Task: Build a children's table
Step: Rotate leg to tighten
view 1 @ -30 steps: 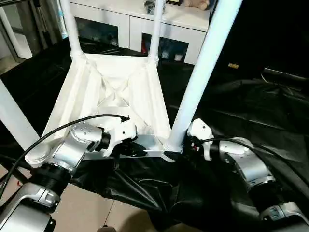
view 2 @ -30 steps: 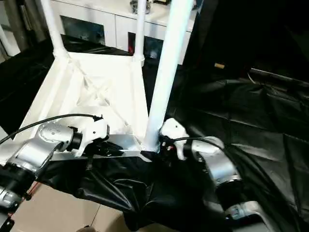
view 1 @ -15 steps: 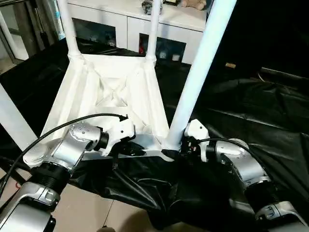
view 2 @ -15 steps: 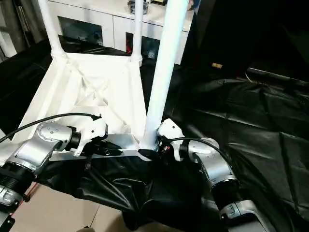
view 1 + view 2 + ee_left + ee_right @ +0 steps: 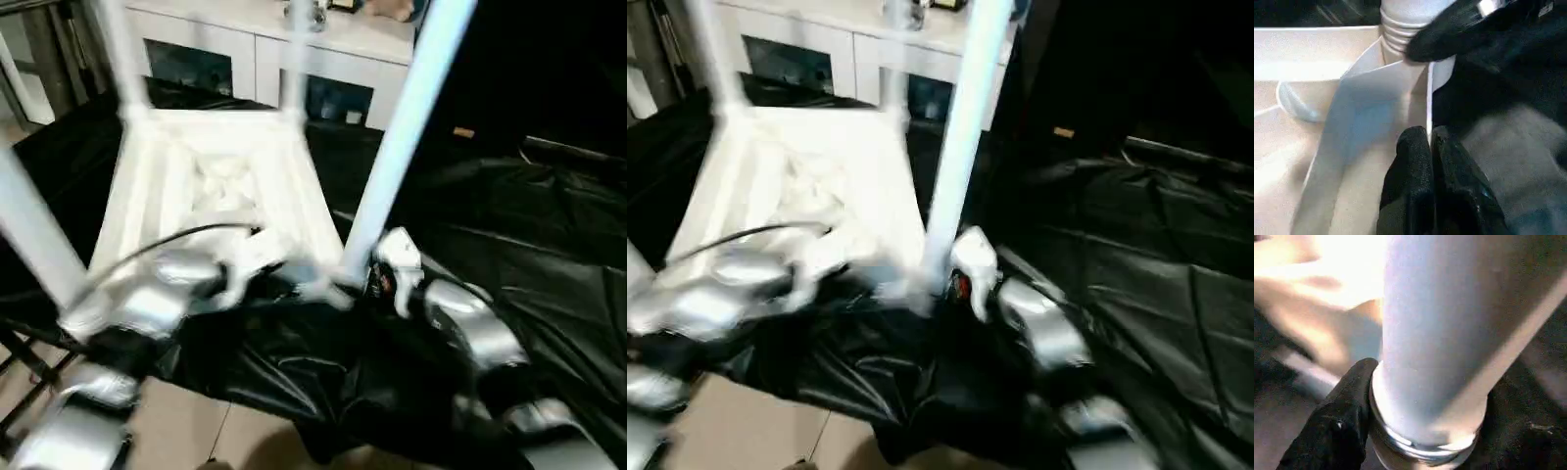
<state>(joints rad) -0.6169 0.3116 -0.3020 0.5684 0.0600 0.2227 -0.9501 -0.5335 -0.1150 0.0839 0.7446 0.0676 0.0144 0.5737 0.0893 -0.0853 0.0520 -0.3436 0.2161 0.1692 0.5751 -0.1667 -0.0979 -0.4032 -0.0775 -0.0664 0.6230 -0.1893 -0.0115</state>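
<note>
Children's table (image 5: 211, 196) lay upside down on black sheeting (image 5: 549, 225), ribbed underside up, with legs standing in its corner sockets; a white cabinet (image 5: 255, 49) stood beyond it. Judged step: seating the last leg, the near-right one, with most of the build apparently done. Near-right leg (image 5: 402, 137) rose steeply from its socket (image 5: 1400, 34) at the tabletop's near-right corner, leaning a little to the right.

Next move, as a guess, called for a firm hold low on that leg and a push or twist down into the socket while the other arm steadied the tabletop; a slip could tip the leg out.

Both silver forearms reached in from the near side, low, converging on the near edge. Right gripper (image 5: 1420, 406) sat at the leg's base, one black finger (image 5: 1337, 421) pressed against the collar, jaws closed about the tube. Left gripper (image 5: 1430, 147) was pinched together on the thin near rim (image 5: 1427, 103) of the tabletop, just beside that socket
</note>
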